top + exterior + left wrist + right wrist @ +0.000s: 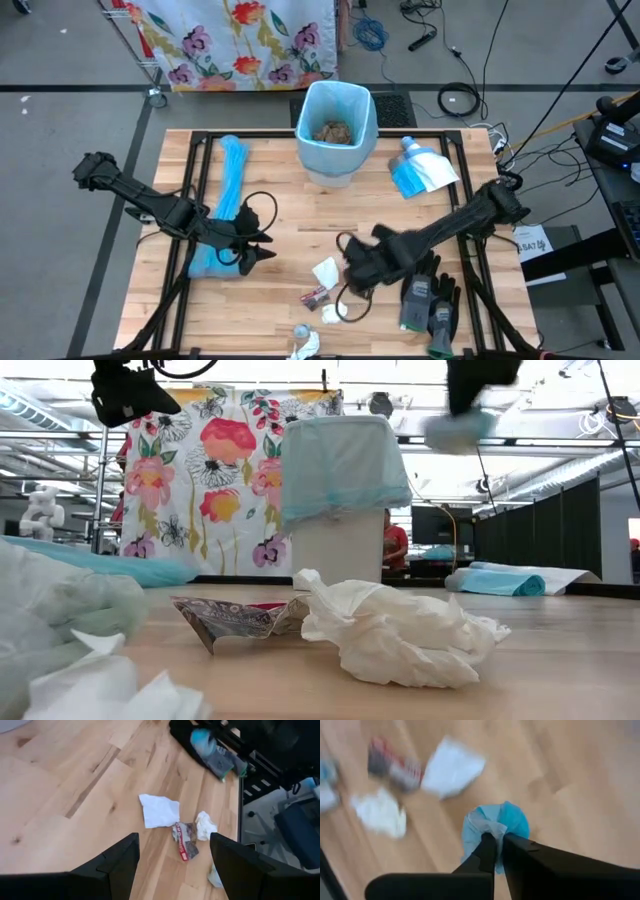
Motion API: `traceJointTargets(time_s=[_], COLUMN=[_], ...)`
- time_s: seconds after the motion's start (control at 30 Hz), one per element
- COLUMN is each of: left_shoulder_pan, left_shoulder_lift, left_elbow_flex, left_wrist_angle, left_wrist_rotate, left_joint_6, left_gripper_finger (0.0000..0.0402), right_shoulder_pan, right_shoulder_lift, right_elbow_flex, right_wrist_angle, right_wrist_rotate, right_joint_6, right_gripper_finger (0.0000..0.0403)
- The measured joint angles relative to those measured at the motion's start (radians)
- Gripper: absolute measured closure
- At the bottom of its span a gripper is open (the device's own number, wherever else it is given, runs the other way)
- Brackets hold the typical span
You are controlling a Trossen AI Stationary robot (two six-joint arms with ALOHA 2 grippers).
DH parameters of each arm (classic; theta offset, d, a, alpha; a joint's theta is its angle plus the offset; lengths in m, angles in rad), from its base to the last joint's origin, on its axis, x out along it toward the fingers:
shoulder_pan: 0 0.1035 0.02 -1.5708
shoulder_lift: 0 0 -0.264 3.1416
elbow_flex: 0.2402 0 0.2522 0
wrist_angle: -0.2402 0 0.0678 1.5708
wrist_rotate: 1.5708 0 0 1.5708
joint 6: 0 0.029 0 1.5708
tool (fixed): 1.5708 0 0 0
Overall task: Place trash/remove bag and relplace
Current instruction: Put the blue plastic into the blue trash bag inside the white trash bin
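A white bin (335, 120) lined with a light blue bag stands at the table's far middle, with brown paper wads (332, 131) inside. Scraps lie near the table's near edge: a white tissue (325, 270), a red-printed wrapper (315, 297) and a white wad (330, 313). My right gripper (495, 845) is shut on a crumpled blue and white wrapper (492, 822), raised above these scraps (455, 430). My left gripper (172, 865) is open. It hovers over bare table left of the scraps (262, 247) and touches nothing. My right gripper pinches the blue and white wrapper by its upper crumpled edge (492, 832) between the two fingertips, coming from above and pointing down. The wrapper is lifted clear of the table and hangs below the fingers (455, 432).
A pair of grey-black gloves (430, 305) lies right of the scraps. A large blue and white packet (420, 170) sits right of the bin. A roll of blue bags (230, 195) lies along the left side. More white bits (303, 340) rest at the near edge.
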Motion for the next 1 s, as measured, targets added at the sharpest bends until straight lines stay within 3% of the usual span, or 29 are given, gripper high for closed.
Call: traceJointTargets(time_s=[0.27,0.5,0.77,1.0], left_shoulder_pan=[-0.001,-0.001,-0.001,-0.001], left_shoulder_lift=[0.000,0.000,0.000,0.000], left_elbow_flex=[0.000,0.001,0.001,0.001], left_wrist_angle=[-0.004,-0.003,0.001,0.000], left_wrist_rotate=[-0.009,-0.067,-0.118,-0.141], left_joint_6=[-0.005,-0.008,-0.017,-0.034], left_gripper_finger=[0.0159,0.0159,0.0159,0.0159], right_shoulder_pan=[-0.144,-0.375,-0.678,-0.847], right_shoulder_lift=[-0.139,-0.154,-0.132,-0.107], right_elbow_flex=[0.200,0.326,0.326,0.326], right_wrist_angle=[-0.055,0.096,0.358,0.360], right_wrist_rotate=[0.271,0.369,0.353,0.138], right_joint_6=[-0.219,-0.585,-0.819,-0.794], right_gripper_finger=[0.0402,0.0401,0.0372,0.0278])
